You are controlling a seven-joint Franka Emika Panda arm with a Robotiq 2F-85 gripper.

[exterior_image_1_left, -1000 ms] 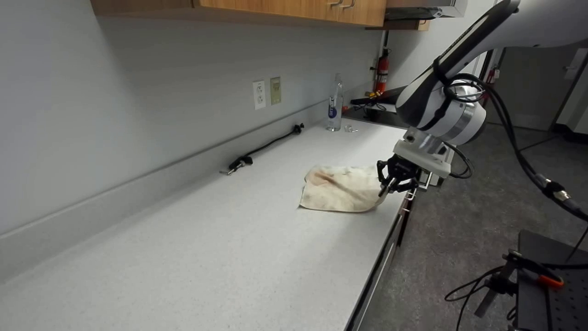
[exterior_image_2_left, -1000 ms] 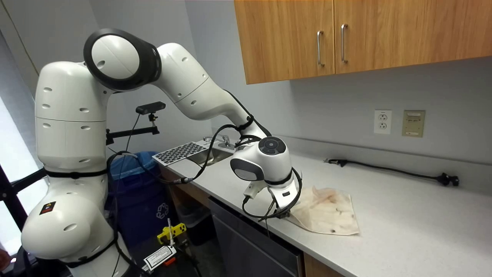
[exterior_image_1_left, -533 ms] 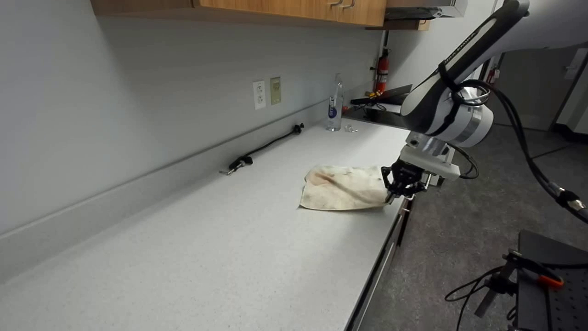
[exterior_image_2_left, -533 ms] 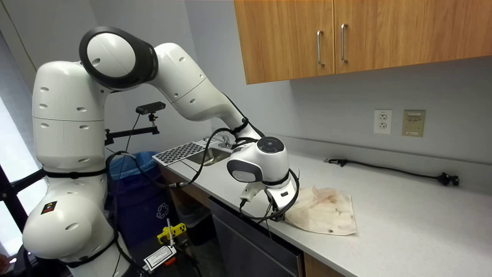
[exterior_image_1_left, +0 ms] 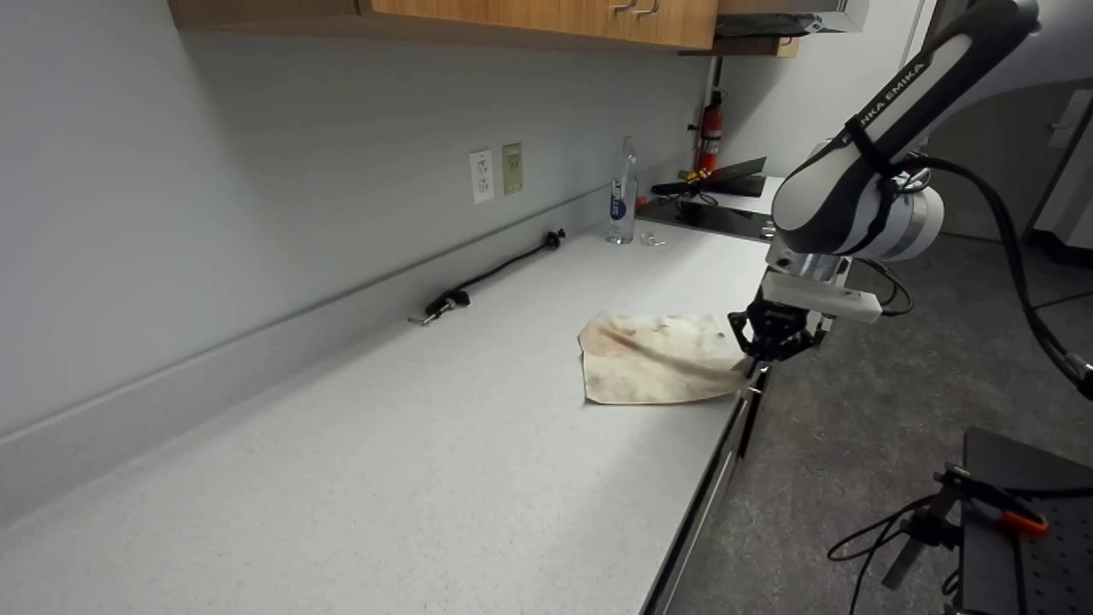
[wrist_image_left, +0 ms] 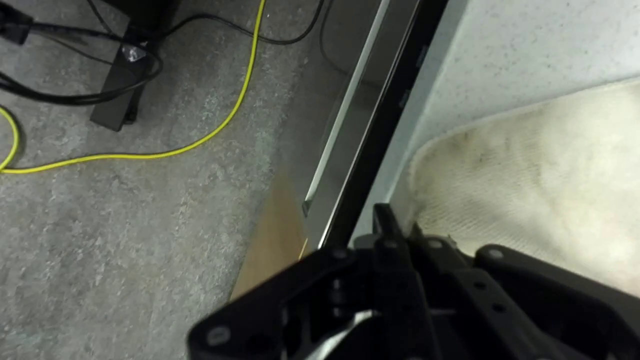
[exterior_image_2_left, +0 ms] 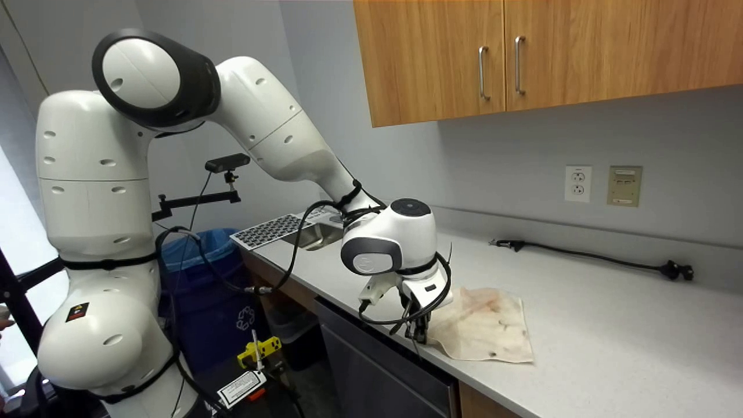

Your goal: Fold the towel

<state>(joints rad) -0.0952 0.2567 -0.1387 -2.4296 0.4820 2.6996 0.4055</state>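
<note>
The towel [exterior_image_1_left: 653,363] is a cream cloth with brown stains, lying spread on the countertop near its front edge in both exterior views [exterior_image_2_left: 490,328]. My gripper [exterior_image_1_left: 755,369] points down at the towel's side closest to the counter edge. In the wrist view the jaws stand close together with the towel's edge between them, and my gripper [wrist_image_left: 401,227] is shut on it. The rest of the towel [wrist_image_left: 540,175] spreads to the right there. In an exterior view the arm's wrist hides part of the gripper [exterior_image_2_left: 418,335] and the towel's near corner.
The counter's front edge [wrist_image_left: 425,115] runs right beside the gripper, with the floor below. A clear bottle [exterior_image_1_left: 623,201] and a black flexible arm [exterior_image_1_left: 504,269] lie along the wall. A sink [exterior_image_2_left: 316,235] is behind the robot arm. Wooden cabinets [exterior_image_2_left: 551,52] hang above.
My gripper has moved toward the counter's front edge. The towel has been dragged along with it, its far side sliding the same way, most visibly in the last half second.
</note>
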